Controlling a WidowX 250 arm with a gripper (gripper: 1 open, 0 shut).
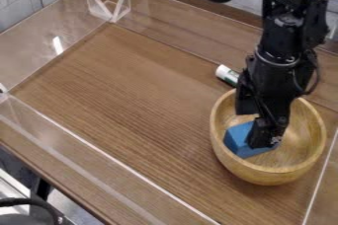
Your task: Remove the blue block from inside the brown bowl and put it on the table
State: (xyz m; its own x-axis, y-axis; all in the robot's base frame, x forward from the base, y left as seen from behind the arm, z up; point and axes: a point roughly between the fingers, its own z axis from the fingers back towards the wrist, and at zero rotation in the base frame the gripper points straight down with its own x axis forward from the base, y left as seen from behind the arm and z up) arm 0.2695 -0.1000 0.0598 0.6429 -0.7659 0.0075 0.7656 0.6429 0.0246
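The brown bowl (301, 166) sits on the table (132, 91) near its right front corner. Inside it, toward the left wall, lies the blue block (239, 138). My black gripper (256, 122) points straight down into the bowl, open, with its fingers straddling the block's upper right part. The right finger (268, 130) stands in front of the block and hides part of it. The jaws have not pressed on the block, as far as I can see.
A small white-and-green tube (227, 73) lies on the table just behind the bowl's left rim. Low clear acrylic walls (53, 46) edge the tabletop, with a clear angled piece (106, 5) at the back left.
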